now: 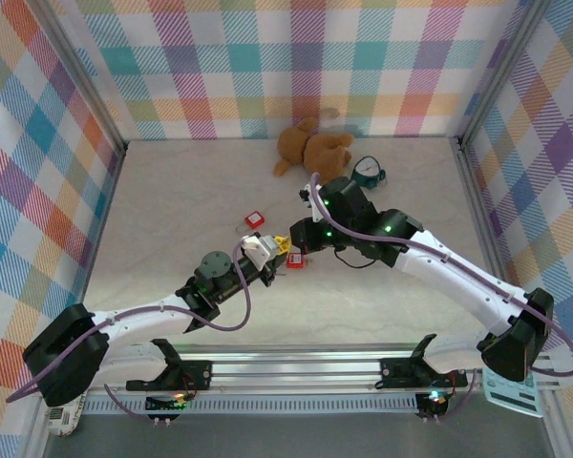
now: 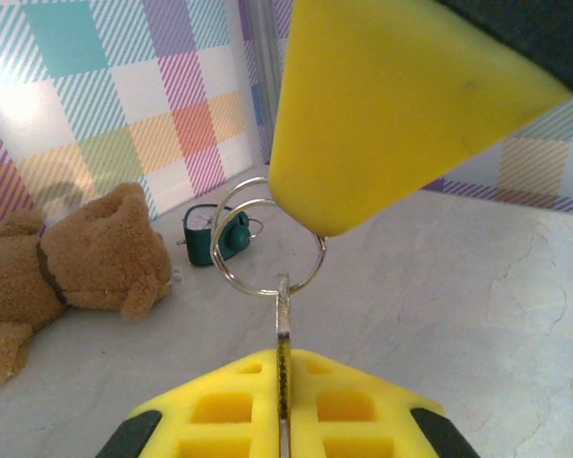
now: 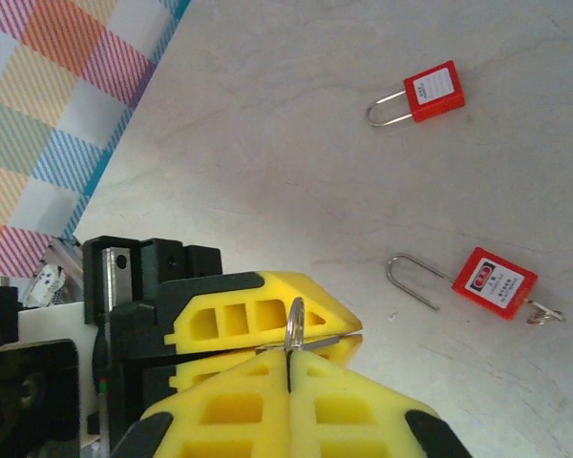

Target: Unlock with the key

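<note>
- With the left gripper, clamps the key by its thin blade, edge-on in the seam between the yellow fingers.
- With the right gripper, pinches the key ring, jaws fully closed, tips nose to nose with the left's.
- Holds the key up between the two grippers, above the middle of the table.
- Has the near red padlock lying flat on the table close beside the grippers, and the far red padlock lying apart from it.
- Toward the back wall, shows a brown teddy bear sprawled on the table, with a small teal object just beside it.
</note>
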`<state>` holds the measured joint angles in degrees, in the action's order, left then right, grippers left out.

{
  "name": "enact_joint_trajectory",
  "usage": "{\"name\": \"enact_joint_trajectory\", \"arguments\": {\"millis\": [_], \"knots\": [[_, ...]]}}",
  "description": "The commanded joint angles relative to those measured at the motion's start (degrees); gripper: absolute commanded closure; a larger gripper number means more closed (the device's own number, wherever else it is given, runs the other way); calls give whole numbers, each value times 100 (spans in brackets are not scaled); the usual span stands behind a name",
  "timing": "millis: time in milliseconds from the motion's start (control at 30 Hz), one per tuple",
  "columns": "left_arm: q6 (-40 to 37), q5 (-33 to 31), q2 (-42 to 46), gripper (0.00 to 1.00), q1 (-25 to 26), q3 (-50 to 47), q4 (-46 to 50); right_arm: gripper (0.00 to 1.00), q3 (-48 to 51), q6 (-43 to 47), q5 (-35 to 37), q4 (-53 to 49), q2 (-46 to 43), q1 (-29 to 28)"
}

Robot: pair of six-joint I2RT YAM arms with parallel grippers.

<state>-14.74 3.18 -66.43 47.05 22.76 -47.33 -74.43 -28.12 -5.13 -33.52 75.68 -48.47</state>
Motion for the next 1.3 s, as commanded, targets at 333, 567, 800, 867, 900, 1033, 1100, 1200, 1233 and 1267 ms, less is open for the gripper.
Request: {"name": "enact_joint_trajectory", "arguments": {"millis": [333, 567, 800, 867, 900, 1033, 1100, 1200, 1233, 1267], "knots": [[-234, 268, 382, 100, -65, 229, 451, 100, 60, 63, 533, -5, -211, 10], [-363, 253, 570, 100, -120, 290, 768, 100, 221, 106, 599, -56, -263, 101], [-385, 365, 457, 100, -193, 429, 1106, 96, 372, 691, 154, 61, -314, 234], [-289, 564, 454, 100, -237, 552, 1464, 89, 559, 1217, 45, 319, -464, 256], [-191, 683, 464, 100, -266, 659, 1746, 87, 794, 1545, -151, 607, -602, 275], [492, 1851, 428, 100, -651, 1234, 2876, 70, 1637, 2039, -1344, 1676, -1180, 662], [622, 2274, 335, 100, -791, 1408, 3242, 66, 1818, 2160, -1940, 1960, -1268, 909], [867, 3282, 78, 100, -1071, 1782, 3762, 65, 1840, 2284, -2699, 2089, -1201, 1182], [971, 3633, -47, 100, -1172, 1907, 3912, 65, 1851, 2315, -2789, 2133, -1187, 1209], [1024, 3926, -192, 100, -1241, 2058, 4053, 65, 1854, 2345, -2856, 2191, -1165, 1216]]}}
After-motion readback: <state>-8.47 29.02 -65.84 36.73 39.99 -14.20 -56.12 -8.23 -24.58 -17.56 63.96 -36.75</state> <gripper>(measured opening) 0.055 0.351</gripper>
